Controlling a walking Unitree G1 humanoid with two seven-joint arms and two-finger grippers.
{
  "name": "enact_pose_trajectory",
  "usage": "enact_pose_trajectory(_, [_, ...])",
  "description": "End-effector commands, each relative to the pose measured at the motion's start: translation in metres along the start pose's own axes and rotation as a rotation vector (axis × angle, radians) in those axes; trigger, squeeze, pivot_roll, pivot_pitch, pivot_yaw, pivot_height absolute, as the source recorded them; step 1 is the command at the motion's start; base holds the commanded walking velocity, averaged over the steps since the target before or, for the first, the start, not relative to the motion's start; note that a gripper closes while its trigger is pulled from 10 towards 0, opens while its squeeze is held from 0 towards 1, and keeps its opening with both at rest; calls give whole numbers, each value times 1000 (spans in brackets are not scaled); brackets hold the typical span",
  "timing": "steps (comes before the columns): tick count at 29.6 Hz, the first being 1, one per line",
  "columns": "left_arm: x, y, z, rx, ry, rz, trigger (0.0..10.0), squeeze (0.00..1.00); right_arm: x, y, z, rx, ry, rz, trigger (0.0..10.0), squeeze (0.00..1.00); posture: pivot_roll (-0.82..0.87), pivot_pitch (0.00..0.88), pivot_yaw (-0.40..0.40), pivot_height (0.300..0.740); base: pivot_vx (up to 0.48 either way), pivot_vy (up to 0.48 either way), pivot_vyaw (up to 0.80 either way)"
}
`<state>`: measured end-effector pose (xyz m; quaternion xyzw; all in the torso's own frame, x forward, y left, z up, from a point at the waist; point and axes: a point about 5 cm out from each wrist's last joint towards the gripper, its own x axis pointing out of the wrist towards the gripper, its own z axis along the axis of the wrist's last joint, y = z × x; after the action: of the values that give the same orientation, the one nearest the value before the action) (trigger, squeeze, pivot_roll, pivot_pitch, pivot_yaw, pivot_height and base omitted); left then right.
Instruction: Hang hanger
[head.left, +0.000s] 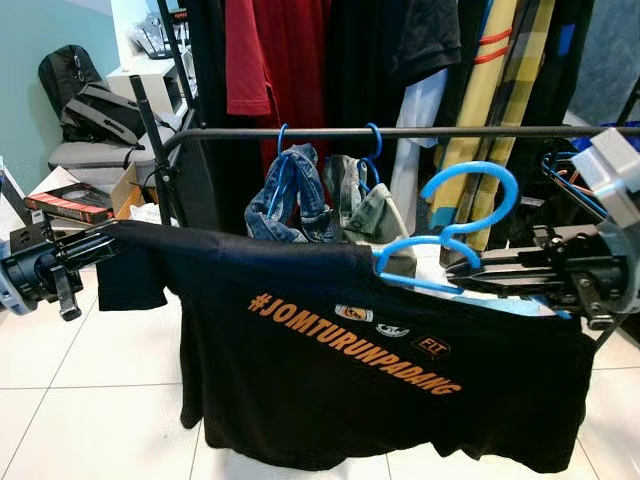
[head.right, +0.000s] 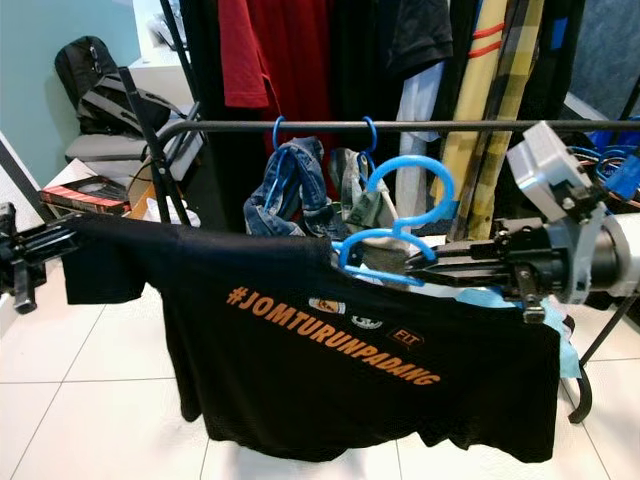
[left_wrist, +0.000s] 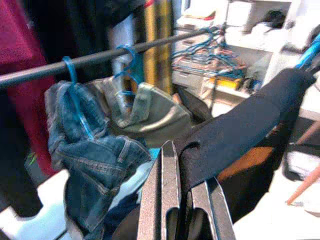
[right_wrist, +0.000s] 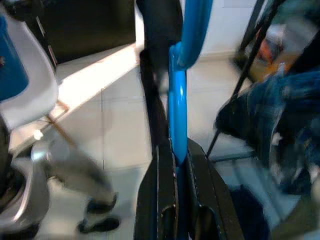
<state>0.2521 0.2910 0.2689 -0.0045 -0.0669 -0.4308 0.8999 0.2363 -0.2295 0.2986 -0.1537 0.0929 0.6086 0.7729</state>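
A black T-shirt (head.left: 380, 380) with orange lettering hangs on a blue hanger (head.left: 455, 225), stretched between my two grippers below the dark clothes rail (head.left: 400, 132). My right gripper (head.left: 455, 268) is shut on the blue hanger (right_wrist: 178, 125) near its neck; the hook (head.right: 410, 190) stands just below and in front of the rail. My left gripper (head.left: 105, 240) is shut on the shirt's shoulder end (left_wrist: 235, 140), out to the left of the rack.
Two blue hangers with jeans (head.left: 290, 195) and a grey garment (head.left: 365, 210) hang on the rail. Red, black and yellow clothes hang behind on a higher rail. A backpack (head.left: 90, 105) and boxes sit at the left. More blue hangers (head.left: 570, 180) are at the right.
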Motion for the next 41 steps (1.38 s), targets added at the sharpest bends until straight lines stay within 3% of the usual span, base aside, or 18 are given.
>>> enact_pose_trajectory(1, [-8, 10, 13, 56, -12, 83, 0, 0, -2, 4, -6, 4, 54, -16, 10000, 0, -75, 0, 30, 740, 0, 0, 0])
enact_pose_trajectory(6, [-13, 20, 19, 63, -56, 159, 0, 0, 0, 10, -24, 45, 129, -18, 10000, 0, -75, 0, 33, 740, 0, 0, 0])
enact_pose_trajectory(10, [-14, 23, 20, 52, -74, 180, 0, 0, 1, 11, -26, 46, 135, -21, 10000, 0, -75, 0, 35, 740, 0, 0, 0])
enact_pose_trajectory(14, [-14, 22, -1, 10, -7, 160, 0, 0, -2, 4, -10, -5, 65, -58, 10000, 0, -75, 0, 36, 740, 0, 0, 0])
enact_pose_trajectory(20, [-21, 27, -17, -34, 3, 216, 0, 0, -12, 2, -2, -31, 46, -97, 10000, 0, -84, 0, 35, 740, 0, 0, 0])
enact_pose_trajectory(23, [-29, 22, -45, -92, 110, 192, 510, 0, -21, -2, 4, -55, 26, -150, 10000, 0, -81, 0, 36, 740, 0, 0, 0])
enact_pose_trajectory(24, [-29, 15, -55, -108, 153, 158, 1961, 0, -22, -3, 5, -60, 18, -160, 10000, 0, -80, 0, 35, 740, 0, 0, 0])
enact_pose_trajectory(25, [-29, 15, -55, -108, 153, 158, 1961, 0, -22, -3, 5, -60, 18, -160, 10000, 0, -80, 0, 35, 740, 0, 0, 0])
enact_pose_trajectory(26, [-25, 6, -64, -131, 192, 110, 3294, 0, -22, -4, 6, -65, 12, -164, 10000, 0, -80, 0, 35, 740, 0, 0, 0])
enact_pose_trajectory(27, [-25, 6, -64, -131, 192, 110, 3294, 0, -22, -4, 6, -65, 12, -164, 10000, 0, -80, 0, 35, 740, 0, 0, 0])
enact_pose_trajectory(28, [-22, -4, -71, -149, 224, 61, 6118, 0, -22, -5, 7, -68, 7, -167, 10000, 0, -80, 0, 33, 740, 0, 0, 0])
enact_pose_trajectory(29, [-16, -16, -80, -162, 271, -5, 10000, 0, -22, -6, 9, -74, -1, -170, 10000, 0, -81, 0, 31, 740, 0, 0, 0])
enact_pose_trajectory(34, [-9, -27, -92, -180, 326, -52, 10000, 0, -20, -8, 11, -82, -11, -168, 10000, 0, -81, 0, 31, 740, 0, 0, 0])
enact_pose_trajectory(35, [-5, -29, -94, -182, 330, -54, 10000, 63, -18, -9, 11, -85, -12, -160, 10000, 0, -81, 0, 31, 740, 0, 0, 0])
enact_pose_trajectory(36, [-3, -28, -93, -174, 334, -52, 10000, 761, -16, -9, 12, -88, -16, -148, 10000, 0, -85, 0, 30, 740, 0, 0, 0])
enact_pose_trajectory(37, [-1, -27, -92, -170, 337, -45, 10000, 1000, -13, -9, 12, -92, -17, -134, 10000, 0, -84, 0, 29, 740, 0, 0, 0])
enact_pose_trajectory(41, [2, -26, -82, -128, 341, -62, 10000, 1000, -6, -9, 13, -96, -16, -93, 10000, 0, -86, 0, 30, 740, 0, 0, 0])
